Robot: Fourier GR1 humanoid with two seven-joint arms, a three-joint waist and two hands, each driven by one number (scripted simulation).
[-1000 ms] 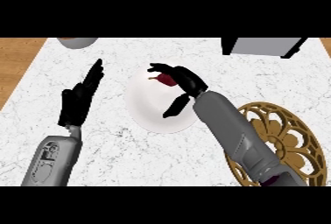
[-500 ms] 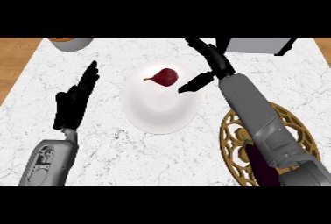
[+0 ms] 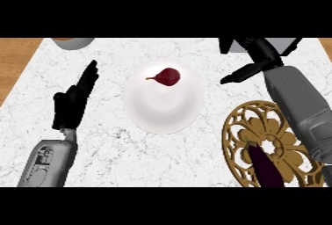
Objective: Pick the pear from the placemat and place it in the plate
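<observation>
Pear lay in the plate, toward its far edge, stem pointing left. I saw my right hand off to its right, clear of it, fingers spread, holding nothing. My left hand rested open at left.

No legible text, labels, brands, numbers or signs anywhere on the counter, faint outlined markings on the left forearm at 8 o'clock, not readable as characters.
</observation>
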